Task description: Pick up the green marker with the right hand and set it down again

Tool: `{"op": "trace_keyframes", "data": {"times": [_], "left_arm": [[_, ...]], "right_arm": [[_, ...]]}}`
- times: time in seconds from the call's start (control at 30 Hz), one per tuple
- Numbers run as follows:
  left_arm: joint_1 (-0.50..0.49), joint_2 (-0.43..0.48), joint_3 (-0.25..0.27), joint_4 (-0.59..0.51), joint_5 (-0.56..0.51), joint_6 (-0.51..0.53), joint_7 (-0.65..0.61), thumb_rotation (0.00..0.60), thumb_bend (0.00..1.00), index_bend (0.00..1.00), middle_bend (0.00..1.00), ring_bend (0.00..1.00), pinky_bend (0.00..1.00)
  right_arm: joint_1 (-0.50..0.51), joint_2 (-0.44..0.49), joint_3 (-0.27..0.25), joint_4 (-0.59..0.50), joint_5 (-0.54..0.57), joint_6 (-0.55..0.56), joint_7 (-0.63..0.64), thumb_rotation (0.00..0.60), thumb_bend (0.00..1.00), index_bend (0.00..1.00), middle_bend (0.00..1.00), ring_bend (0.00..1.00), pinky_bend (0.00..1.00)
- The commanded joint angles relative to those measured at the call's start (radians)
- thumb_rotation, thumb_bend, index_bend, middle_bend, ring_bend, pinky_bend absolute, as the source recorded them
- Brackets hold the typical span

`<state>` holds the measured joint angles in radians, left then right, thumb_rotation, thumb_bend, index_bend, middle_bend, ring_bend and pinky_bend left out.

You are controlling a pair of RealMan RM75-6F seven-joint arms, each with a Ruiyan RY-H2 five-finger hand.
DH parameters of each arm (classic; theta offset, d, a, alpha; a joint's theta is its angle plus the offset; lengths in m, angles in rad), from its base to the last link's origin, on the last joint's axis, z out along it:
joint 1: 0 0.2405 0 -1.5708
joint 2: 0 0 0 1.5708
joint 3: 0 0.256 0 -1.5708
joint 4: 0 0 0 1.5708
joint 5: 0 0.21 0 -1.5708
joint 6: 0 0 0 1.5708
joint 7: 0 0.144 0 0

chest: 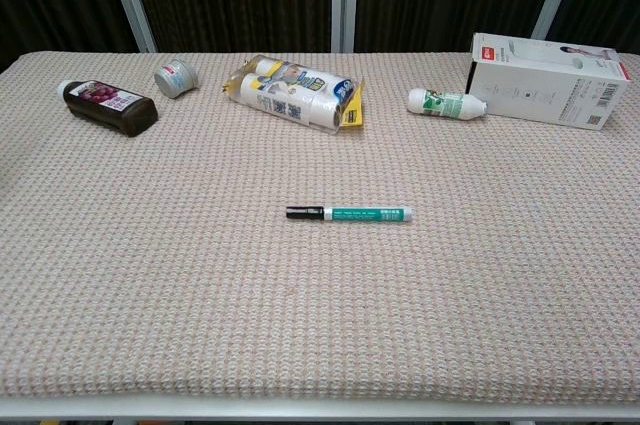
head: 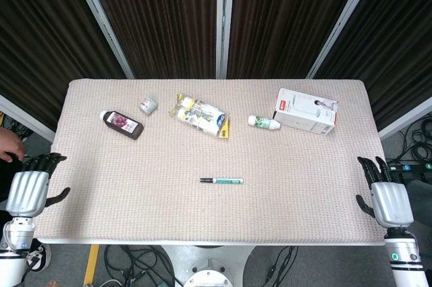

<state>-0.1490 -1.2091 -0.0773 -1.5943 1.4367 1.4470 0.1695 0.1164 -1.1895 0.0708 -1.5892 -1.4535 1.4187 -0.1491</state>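
The green marker (head: 221, 181) (chest: 349, 213) lies flat near the middle of the table, black cap pointing left. My right hand (head: 386, 192) hangs beside the table's right edge, fingers spread and holding nothing, far to the right of the marker. At the left edge my left hand (head: 32, 182) is likewise open with nothing in it. Neither hand shows in the chest view.
Along the back of the beige mat (head: 135, 206) lie a dark bottle (head: 122, 124), a small grey jar (head: 148, 105), a pack of white bottles (head: 201, 115), a small white-green bottle (head: 264, 123) and a white box (head: 306, 111). A person's hand (head: 9, 145) shows at the far left.
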Motion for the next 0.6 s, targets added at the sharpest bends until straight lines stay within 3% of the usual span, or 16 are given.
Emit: {"op": "trace_keyframes", "data": {"times": [0.03, 0.33, 0.6], "left_arm": [[-0.002, 0.001, 0.001, -0.002, 0.0, -0.003, 0.003, 0.6, 0.18, 0.25, 0.23, 0.19, 0.25], [-0.003, 0.003, 0.003, -0.009, 0.001, -0.004, 0.009, 0.6, 0.18, 0.25, 0.23, 0.19, 0.25], [-0.015, 0.009, 0.001, -0.038, -0.002, -0.02, 0.021, 0.6, 0.18, 0.25, 0.23, 0.19, 0.25]], "right_arm": [[0.002, 0.0, -0.002, -0.002, 0.0, -0.004, -0.002, 0.6, 0.16, 0.08, 0.12, 0.01, 0.29], [0.005, -0.007, 0.005, 0.002, -0.016, 0.014, 0.013, 0.6, 0.17, 0.08, 0.13, 0.03, 0.29], [0.025, 0.011, 0.029, -0.067, -0.035, 0.024, 0.022, 0.6, 0.21, 0.12, 0.25, 0.19, 0.47]]}}
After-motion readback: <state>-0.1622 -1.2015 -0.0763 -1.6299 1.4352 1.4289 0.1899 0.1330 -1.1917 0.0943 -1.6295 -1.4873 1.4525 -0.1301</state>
